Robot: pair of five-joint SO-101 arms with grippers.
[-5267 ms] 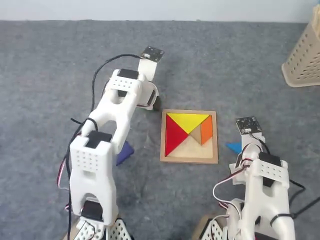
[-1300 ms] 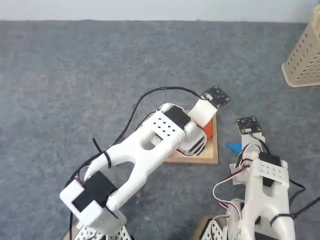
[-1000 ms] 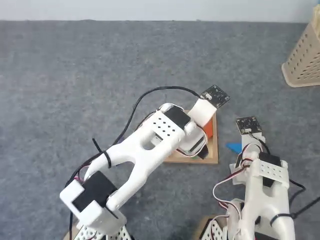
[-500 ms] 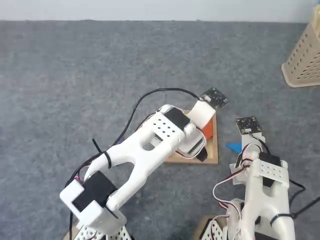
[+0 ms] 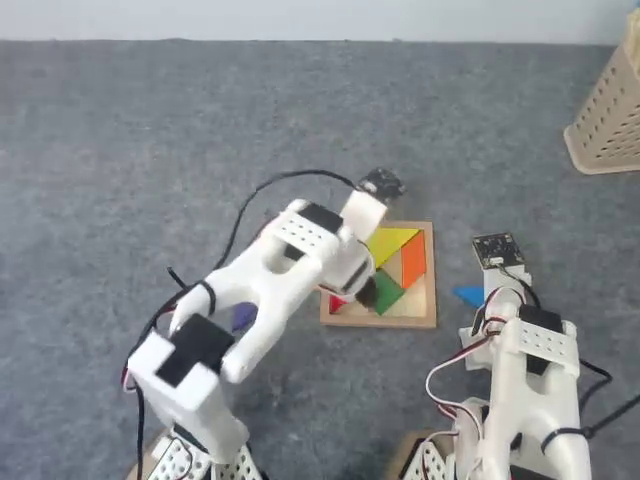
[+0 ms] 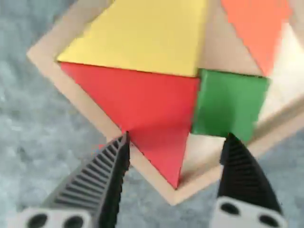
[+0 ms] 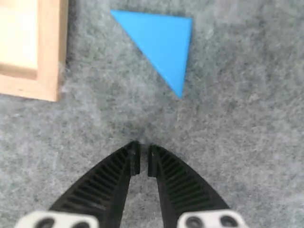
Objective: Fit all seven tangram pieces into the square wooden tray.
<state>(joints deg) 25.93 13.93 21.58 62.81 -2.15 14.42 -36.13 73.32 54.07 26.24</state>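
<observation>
The left gripper [image 6: 178, 140] hangs over the square wooden tray [image 6: 75, 81] with its jaws spread wide and nothing between them. Inside the tray, the green square [image 6: 230, 104] lies flat with one edge against the red triangle [image 6: 148, 101]. The yellow triangle [image 6: 142, 36] and orange parallelogram [image 6: 253, 24] lie in the tray beyond them. The right gripper [image 7: 141, 151] is over the grey carpet [image 7: 237, 133] near a tray corner, its jaws pressed almost together and empty.

The blue triangle [image 7: 160, 40] lies on the carpet just beside the tray, in front of the right gripper. It looks like thin painted wood, so it is probably light, rigid and rather slick. It sits low in the pile, so the jaws would likely need to press into the carpet and pinch across two opposite edges near the piece's middle.

The left wrist view gives the seating of the pieces and the bare wood left in the tray. The high view adds a purple piece [image 5: 243, 316] on the carpet on the tray's opposite side from the blue triangle, partly under the left arm.
</observation>
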